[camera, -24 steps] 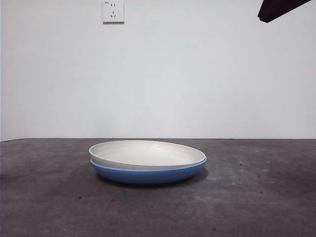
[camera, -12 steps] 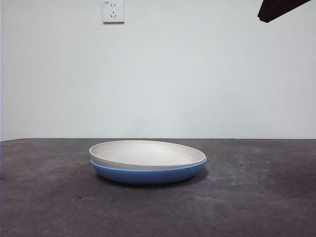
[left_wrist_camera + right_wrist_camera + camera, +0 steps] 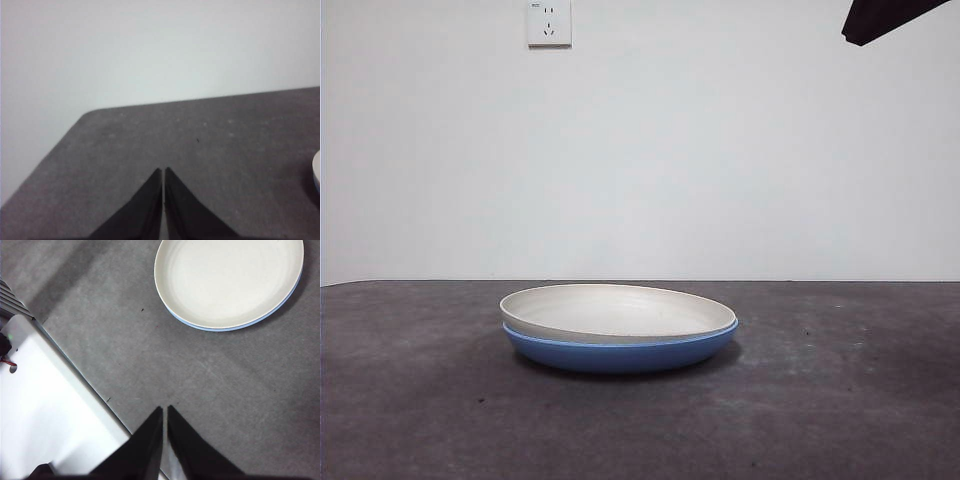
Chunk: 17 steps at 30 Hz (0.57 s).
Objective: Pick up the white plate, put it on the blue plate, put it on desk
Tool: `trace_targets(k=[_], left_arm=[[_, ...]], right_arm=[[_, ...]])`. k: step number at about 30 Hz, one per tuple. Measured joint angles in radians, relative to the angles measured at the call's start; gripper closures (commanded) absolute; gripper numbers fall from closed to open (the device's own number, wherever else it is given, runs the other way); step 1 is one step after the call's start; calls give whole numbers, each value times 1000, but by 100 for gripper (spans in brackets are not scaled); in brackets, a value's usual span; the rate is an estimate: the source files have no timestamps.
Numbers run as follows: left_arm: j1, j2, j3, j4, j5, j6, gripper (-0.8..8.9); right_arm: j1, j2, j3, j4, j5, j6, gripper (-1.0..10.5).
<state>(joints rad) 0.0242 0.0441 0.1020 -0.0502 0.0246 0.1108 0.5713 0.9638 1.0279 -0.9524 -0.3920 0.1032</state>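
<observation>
The white plate (image 3: pixel 615 310) rests inside the blue plate (image 3: pixel 620 352) at the middle of the dark grey desk (image 3: pixel 840 400). From above, in the right wrist view, the white plate (image 3: pixel 229 280) covers the blue plate (image 3: pixel 272 315), of which only a thin rim shows. My right gripper (image 3: pixel 164 410) hangs high above the desk, well apart from the plates, jaws shut and empty. My left gripper (image 3: pixel 163 171) is shut too, over bare desk near a corner, with the white plate's edge (image 3: pixel 316 170) just at the picture's side. A black arm tip (image 3: pixel 880 18) shows at the front view's top right corner.
A white wall with a socket (image 3: pixel 549 22) stands behind the desk. In the right wrist view the desk's edge (image 3: pixel 75 367) runs diagonally, with a white surface (image 3: pixel 40 425) beyond it.
</observation>
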Motion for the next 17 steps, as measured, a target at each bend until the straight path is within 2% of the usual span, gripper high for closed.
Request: trace_targets(k=[11, 17], left_arm=[[0, -40, -69, -40, 0, -36, 804], [0, -40, -69, -126, 0, -46, 804]], right_arm=[[0, 0, 0, 1, 0, 0, 937], [0, 0, 0, 26, 0, -2, 937]])
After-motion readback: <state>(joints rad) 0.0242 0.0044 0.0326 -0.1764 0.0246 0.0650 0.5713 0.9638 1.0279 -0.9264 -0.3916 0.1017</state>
